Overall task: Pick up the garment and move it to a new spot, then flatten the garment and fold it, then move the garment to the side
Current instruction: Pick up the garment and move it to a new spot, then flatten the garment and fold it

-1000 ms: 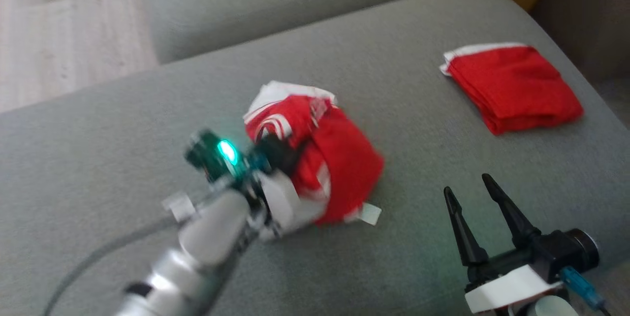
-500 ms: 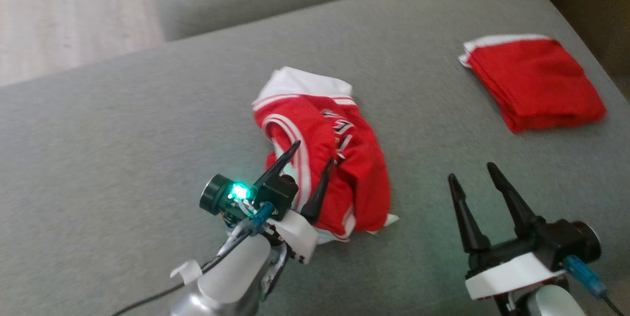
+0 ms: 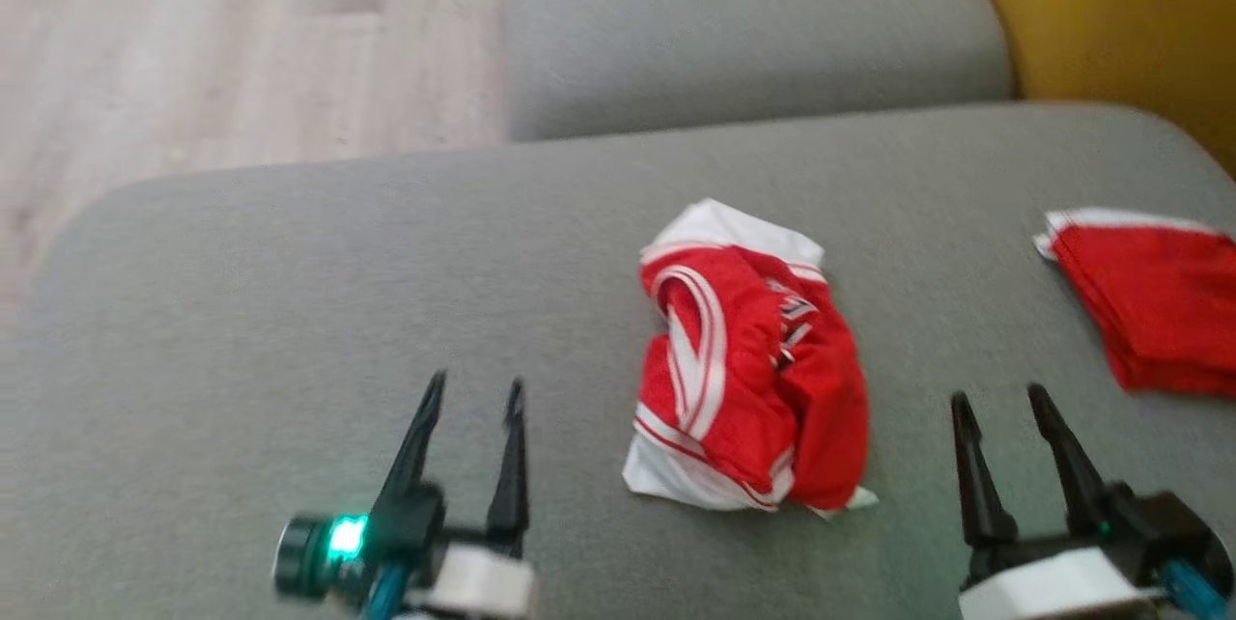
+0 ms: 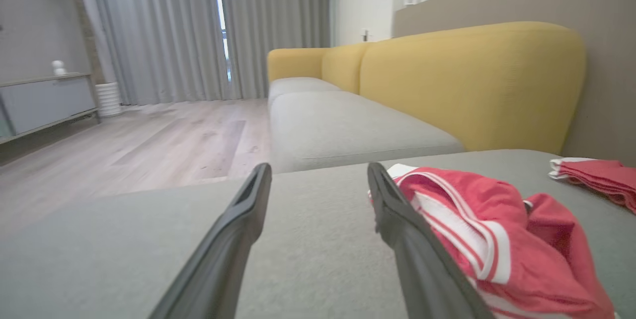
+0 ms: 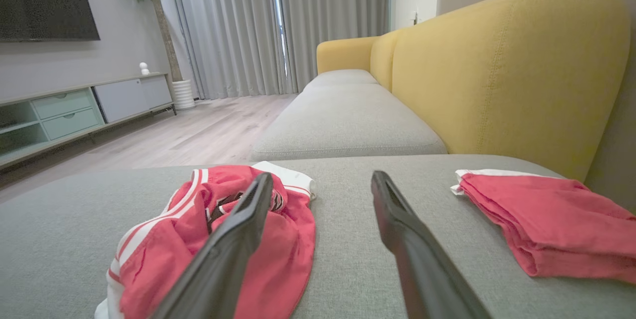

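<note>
Near the middle of the grey sofa cushion [image 3: 290,311] the red-and-white garment [image 3: 748,379] lies crumpled between the left gripper [image 3: 478,379] and right gripper [image 3: 996,393], both spread apart and empty. It looks light, limp and slippery (thin jersey cloth, I'd guess). Pinching its white-banded hem nearest the cushion's front edge seems best.

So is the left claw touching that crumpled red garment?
Apart. The head view shows bare grey cushion between the left gripper and the garment.
</note>
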